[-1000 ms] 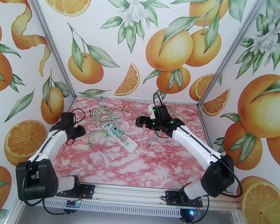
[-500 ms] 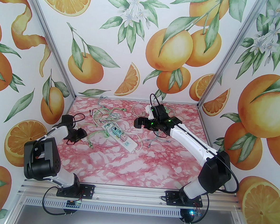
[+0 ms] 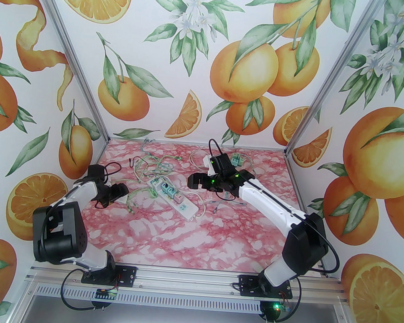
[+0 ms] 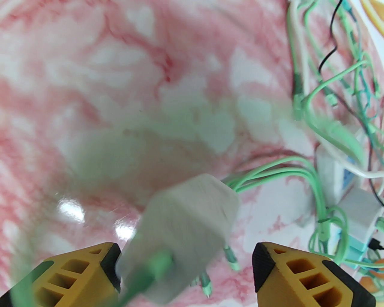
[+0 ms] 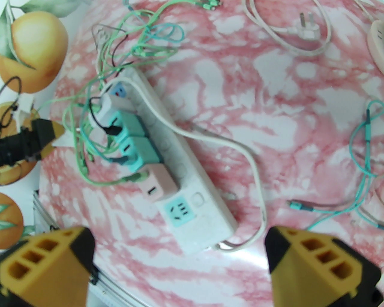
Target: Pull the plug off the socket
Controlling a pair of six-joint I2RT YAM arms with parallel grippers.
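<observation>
Occupying the power strip (image 5: 207,216): four plugs (image 5: 141,150)

- The pale grey block-shaped plug (image 4: 186,222) between the left tool's (image 4: 186,260) yellow fingers is smeared by blur. Its lower end runs off the bottom edge, and contact with either finger cannot be told.
- On the long white plastic power strip (image 5: 210,216), 4 white, teal and pink adapters (image 5: 135,144) hide the sockets beneath.
- 2 small teal blocks (image 3: 237,158) behind the white right arm (image 3: 264,203) are partly hidden and too small to identify.
</observation>
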